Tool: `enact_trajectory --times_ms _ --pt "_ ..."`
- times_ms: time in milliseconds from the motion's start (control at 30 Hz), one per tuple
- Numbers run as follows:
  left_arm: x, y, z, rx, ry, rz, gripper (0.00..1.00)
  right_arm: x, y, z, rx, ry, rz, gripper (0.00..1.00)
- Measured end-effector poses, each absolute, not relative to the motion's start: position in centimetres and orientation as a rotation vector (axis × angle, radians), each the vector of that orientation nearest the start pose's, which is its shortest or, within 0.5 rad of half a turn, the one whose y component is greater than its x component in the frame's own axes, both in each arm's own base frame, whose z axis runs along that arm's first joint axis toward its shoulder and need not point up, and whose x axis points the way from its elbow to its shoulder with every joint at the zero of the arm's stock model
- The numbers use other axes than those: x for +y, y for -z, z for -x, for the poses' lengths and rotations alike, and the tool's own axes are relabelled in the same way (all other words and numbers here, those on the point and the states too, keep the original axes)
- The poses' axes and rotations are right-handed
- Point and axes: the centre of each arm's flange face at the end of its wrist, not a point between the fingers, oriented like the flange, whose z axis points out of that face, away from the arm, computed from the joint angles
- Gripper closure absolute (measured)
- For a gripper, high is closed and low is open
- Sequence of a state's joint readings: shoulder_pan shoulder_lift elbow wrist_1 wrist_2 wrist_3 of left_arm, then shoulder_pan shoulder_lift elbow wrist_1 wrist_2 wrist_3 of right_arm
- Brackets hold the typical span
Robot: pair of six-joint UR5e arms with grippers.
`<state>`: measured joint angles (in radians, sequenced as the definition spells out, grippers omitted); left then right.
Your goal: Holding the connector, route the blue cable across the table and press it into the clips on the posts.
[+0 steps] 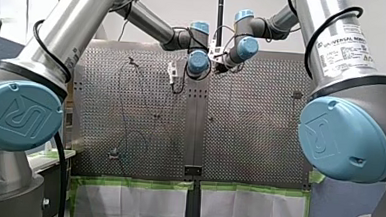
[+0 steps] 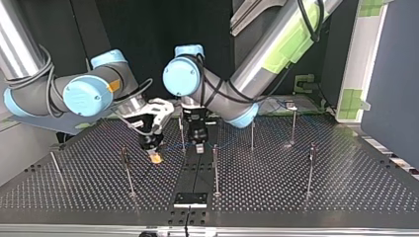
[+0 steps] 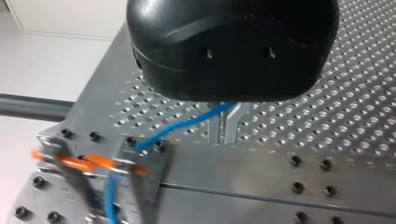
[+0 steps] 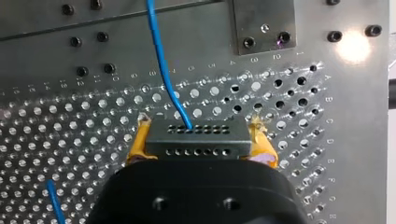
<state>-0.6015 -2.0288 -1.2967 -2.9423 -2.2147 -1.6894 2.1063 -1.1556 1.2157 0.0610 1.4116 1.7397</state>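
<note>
Top view puts both grippers at the frame's centre. You have open table (image 2: 365, 187) toward the lower right, down to its near edge, broken only by a few thin posts (image 2: 310, 170). Other posts crowd the grippers, one standing just between them. My right gripper (image 4: 201, 135) clamps the grey connector (image 4: 196, 142) in its yellow pads (image 4: 140, 140), and the blue cable (image 4: 161, 60) runs ahead from it. Whether my left gripper (image 2: 199, 147) is open or closed, you cannot tell. In the front view's upper right, the arm's label (image 1: 345, 49) reads "UNIVERSAL ROBOTS".
</note>
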Motion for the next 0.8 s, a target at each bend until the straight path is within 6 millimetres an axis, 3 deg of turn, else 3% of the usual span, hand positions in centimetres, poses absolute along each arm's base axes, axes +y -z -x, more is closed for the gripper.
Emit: enact_trajectory --times_ms 800 --pt "-42.3 -29.6 -48.2 1.558 0.117 0.086 1.00 -46.0 -34.5 -44.4 1.474 2.073 2.495 1.00"
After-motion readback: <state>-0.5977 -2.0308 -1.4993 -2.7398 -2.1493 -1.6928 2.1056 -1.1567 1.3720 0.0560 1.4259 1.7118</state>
